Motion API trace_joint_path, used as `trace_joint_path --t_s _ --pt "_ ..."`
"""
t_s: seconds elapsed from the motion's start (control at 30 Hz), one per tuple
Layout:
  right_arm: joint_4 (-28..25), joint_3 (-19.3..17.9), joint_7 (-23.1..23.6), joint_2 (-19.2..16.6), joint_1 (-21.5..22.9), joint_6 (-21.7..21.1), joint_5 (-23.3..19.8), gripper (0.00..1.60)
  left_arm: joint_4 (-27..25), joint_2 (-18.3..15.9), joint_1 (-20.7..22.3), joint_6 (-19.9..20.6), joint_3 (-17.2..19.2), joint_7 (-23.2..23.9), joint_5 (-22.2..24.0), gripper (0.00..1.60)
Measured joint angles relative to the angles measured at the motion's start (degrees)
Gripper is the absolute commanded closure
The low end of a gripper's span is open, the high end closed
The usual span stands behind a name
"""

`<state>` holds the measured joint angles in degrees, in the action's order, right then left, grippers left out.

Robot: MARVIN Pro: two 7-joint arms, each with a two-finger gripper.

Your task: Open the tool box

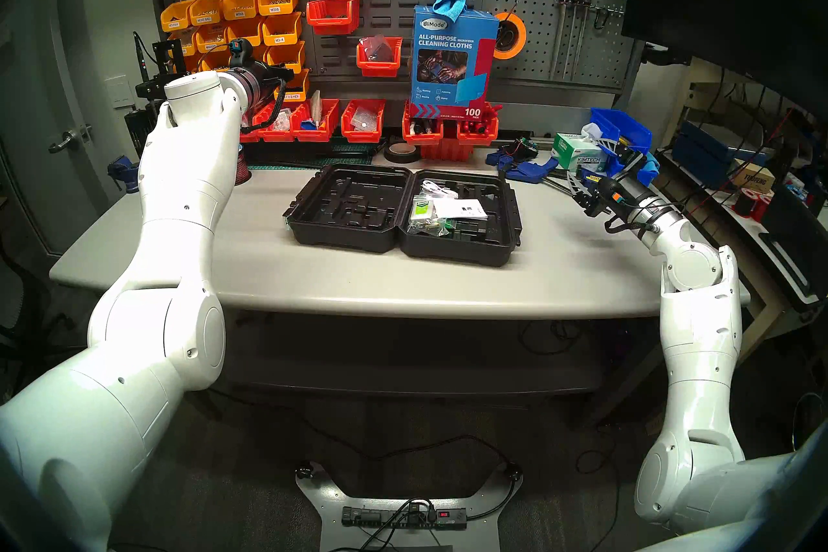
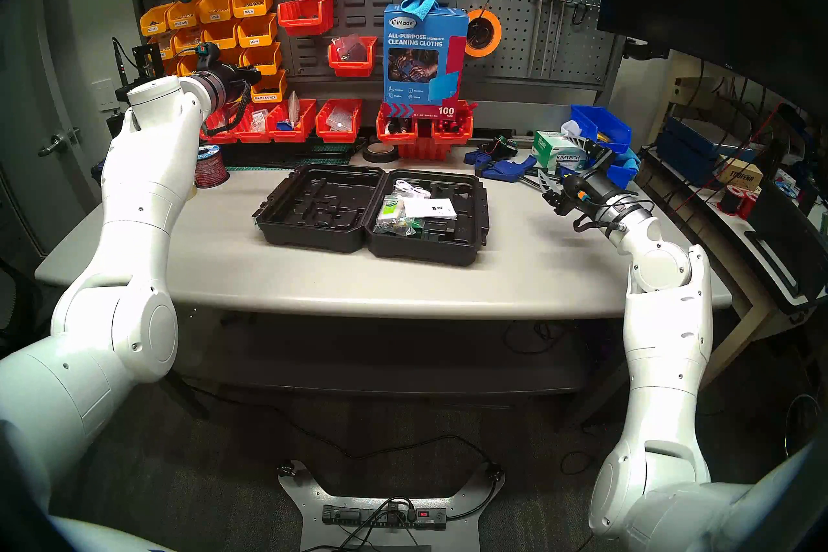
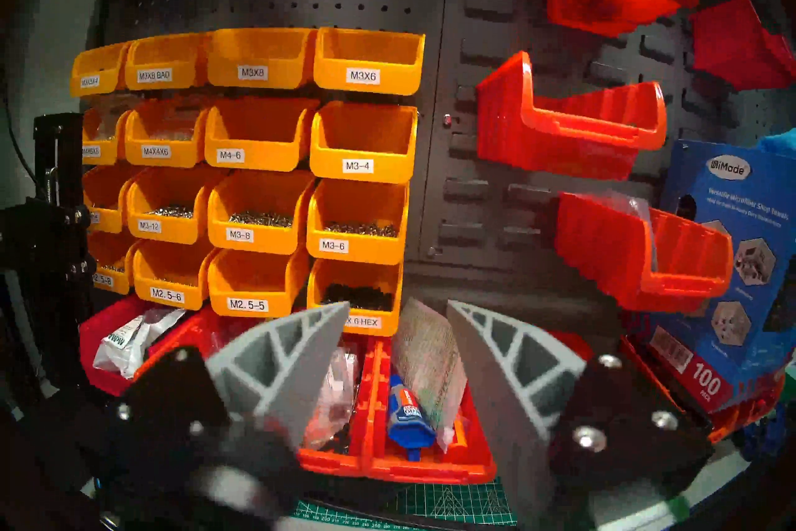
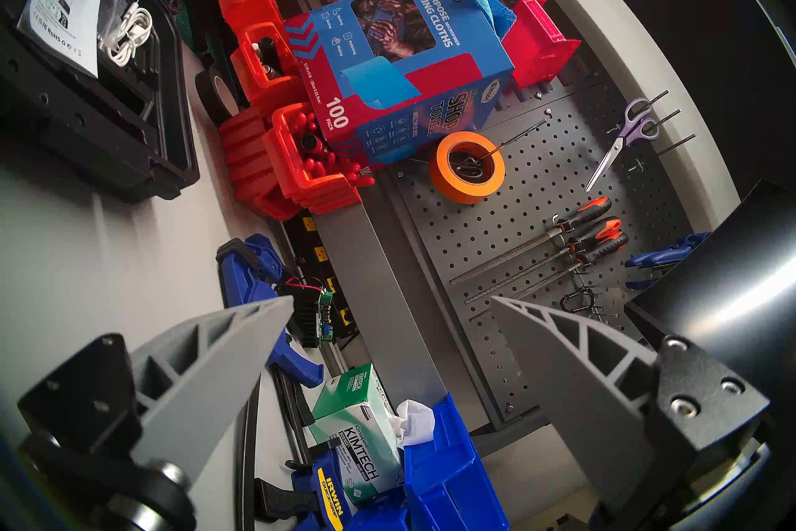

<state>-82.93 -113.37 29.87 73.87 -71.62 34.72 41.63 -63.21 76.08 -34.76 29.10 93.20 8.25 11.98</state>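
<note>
Lies flat and fully spread at the middle of the counter (image 1: 560,269): the tool box (image 1: 403,215), lid half to the left showing bare moulded recesses, base half to the right holding a white leaflet (image 1: 461,208), a coiled white cable (image 1: 437,189) and small bagged parts (image 1: 423,224). Looks done, judging by both halves resting level. Best finished by pulling clear without brushing the lid edge or the contents. Raised well to the left, away from the case: left hand (image 3: 398,349), jaws parted, nothing between them, aimed at the yellow screw bins (image 3: 258,172). Off to the right above the counter edge: right hand (image 4: 392,349), jaws wide and empty, near the Kimtech wipes box (image 1: 582,154).
</note>
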Motion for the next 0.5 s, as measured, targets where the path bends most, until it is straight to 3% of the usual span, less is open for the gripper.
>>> trace_joint_path --t_s 0.5 --pt "-0.01 -0.03 0.04 0.04 0.02 0.02 0.02 0.0 0.27 -0.31 0.46 -1.01 0.08 0.9 0.12 0.55"
